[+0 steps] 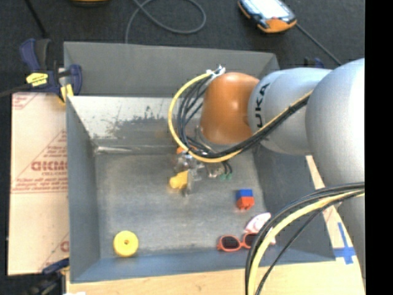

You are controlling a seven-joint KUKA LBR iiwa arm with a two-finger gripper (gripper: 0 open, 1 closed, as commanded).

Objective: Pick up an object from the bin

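Camera view: grey bin [80,183]. Gripper [187,169] low near the bin's middle, below the orange cover [224,106]; whether open or closed cannot be told. Small yellow piece [178,181] right at its tip. Yellow disc [126,243] front left. Blue-and-orange block [244,199] and orange sunglasses [230,243] front right, well apart from the gripper.

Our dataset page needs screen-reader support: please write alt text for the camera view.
The arm's gripper is low over a small yellow thing near the middle of a grey bin. A yellow disc, a blue-and-orange block and red sunglasses lie nearer the front.
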